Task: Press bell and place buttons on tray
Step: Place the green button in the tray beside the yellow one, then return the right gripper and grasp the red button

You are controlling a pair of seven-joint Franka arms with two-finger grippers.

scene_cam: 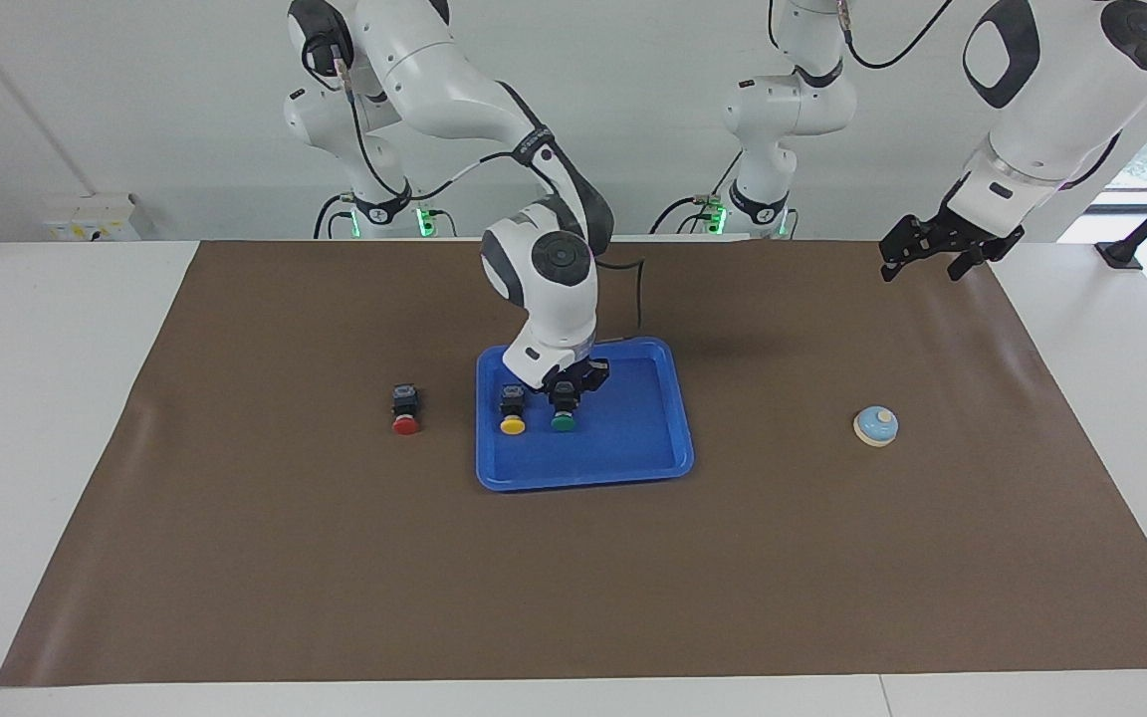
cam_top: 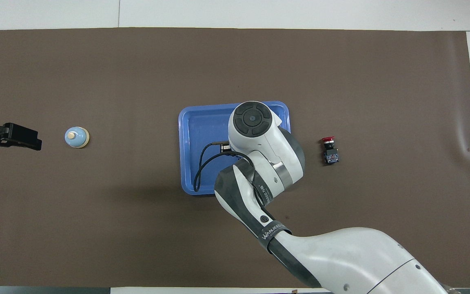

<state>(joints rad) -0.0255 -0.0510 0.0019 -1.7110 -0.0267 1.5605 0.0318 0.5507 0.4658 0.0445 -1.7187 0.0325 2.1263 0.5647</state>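
The blue tray (scene_cam: 633, 450) (cam_top: 194, 122) lies mid-table. A yellow button (scene_cam: 512, 418) sits in it at the end toward the right arm. My right gripper (scene_cam: 566, 396) is low over the tray, shut on the green button (scene_cam: 563, 421) just beside the yellow one; whether it touches the tray floor I cannot tell. The red button (scene_cam: 405, 418) (cam_top: 329, 149) rests on the mat beside the tray, toward the right arm's end. In the overhead view the right arm hides the yellow and green buttons. The bell (scene_cam: 875, 425) (cam_top: 76, 137) stands toward the left arm's end. My left gripper (scene_cam: 917, 261) (cam_top: 23, 139) waits open in the air over the mat.
A brown mat (scene_cam: 573, 578) covers most of the white table (scene_cam: 36, 398). A black cable (cam_top: 202, 163) loops from the right wrist over the tray.
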